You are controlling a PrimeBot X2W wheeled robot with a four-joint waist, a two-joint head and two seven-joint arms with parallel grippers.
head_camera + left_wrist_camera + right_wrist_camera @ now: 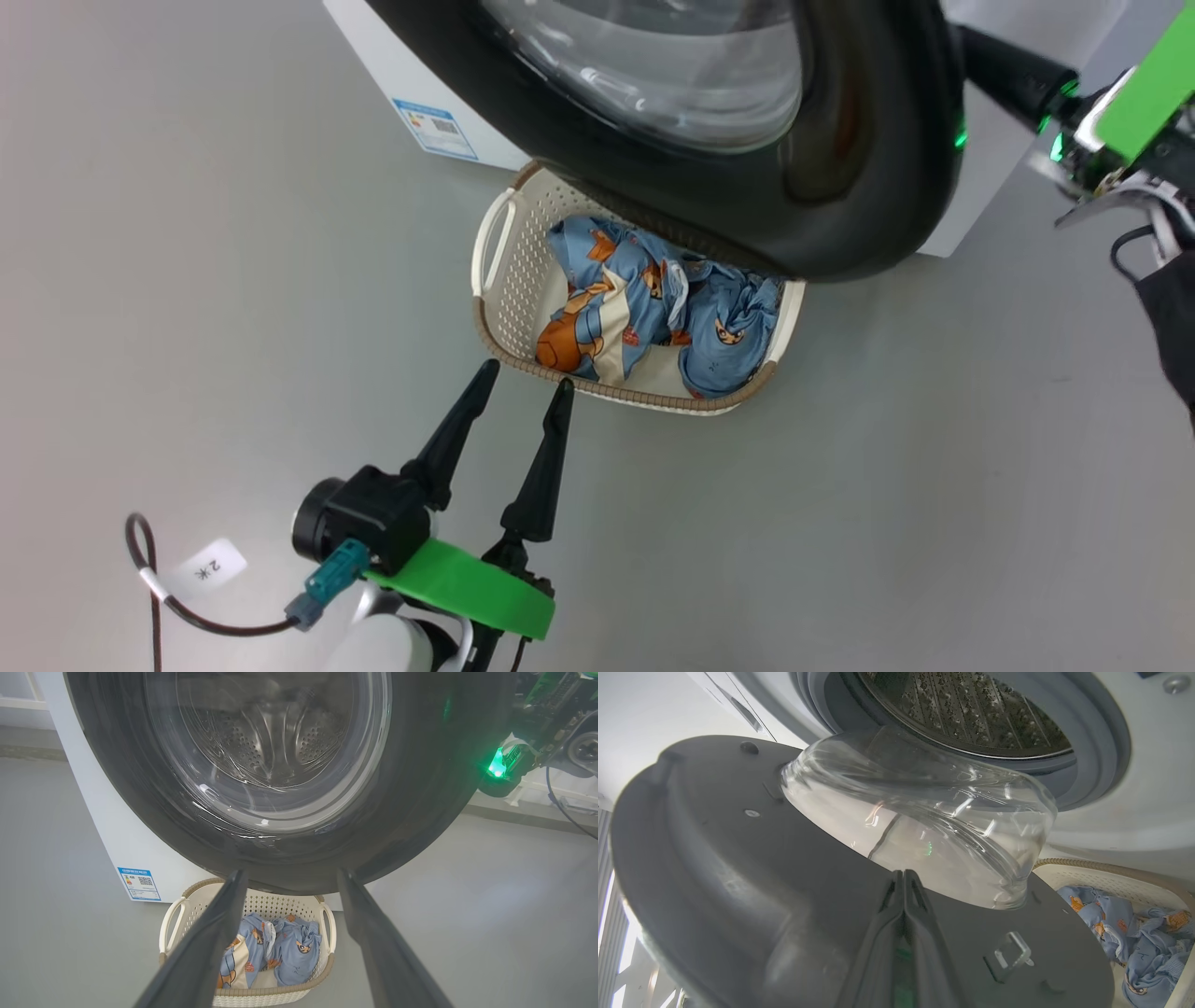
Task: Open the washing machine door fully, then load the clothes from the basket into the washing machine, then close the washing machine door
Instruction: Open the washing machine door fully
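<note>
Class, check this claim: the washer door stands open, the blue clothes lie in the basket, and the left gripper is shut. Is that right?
No: the left gripper is open, its fingers spread, as the head view shows. The door stands open and the clothes lie in the basket.

washing machine door (840, 187): far part cut off by the head view's top edge; the left wrist view loses its top too.
basket (509, 280): far right corner hidden under the door's rim; near wall cut by the left wrist view's bottom edge.
clothes (616, 299): far edge covered by the door; number of garments cannot be told.
label sticker (434, 128): print too small to read.
right gripper (903, 879): in the head view, fingertips hidden behind the door's right rim.
drum (275, 742): smeared by reflections through the glass; cut off above in the right wrist view.
</note>
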